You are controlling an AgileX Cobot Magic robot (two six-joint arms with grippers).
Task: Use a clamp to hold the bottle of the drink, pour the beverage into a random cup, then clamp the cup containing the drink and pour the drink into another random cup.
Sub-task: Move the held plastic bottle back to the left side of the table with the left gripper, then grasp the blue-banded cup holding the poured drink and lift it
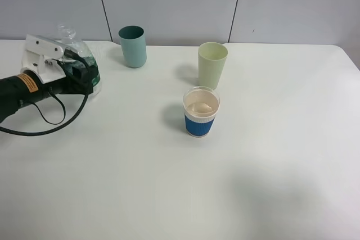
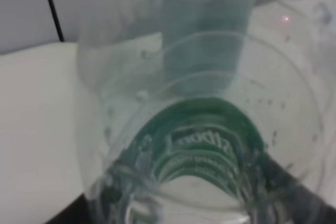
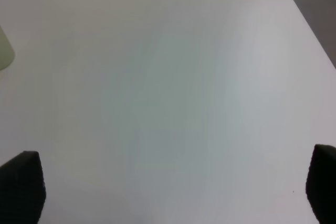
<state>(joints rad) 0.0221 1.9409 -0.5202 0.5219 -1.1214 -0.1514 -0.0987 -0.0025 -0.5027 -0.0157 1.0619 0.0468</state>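
A clear plastic bottle (image 1: 72,39) with a green label is held over the far left of the table, inside my left gripper (image 1: 84,72), which is shut on it. In the left wrist view the bottle (image 2: 210,145) fills the frame. A teal cup (image 1: 133,46) stands at the back and shows through the bottle (image 2: 210,14). A light green cup (image 1: 212,64) stands near the middle back. A white cup with a blue sleeve (image 1: 201,112) stands in front of it and holds beige liquid. My right gripper (image 3: 172,187) is open and empty over bare table.
The white table (image 1: 270,167) ends at a grey wall at the back. The edge of the light green cup (image 3: 4,51) shows in the right wrist view. A black cable (image 1: 53,117) loops from the left arm onto the table.
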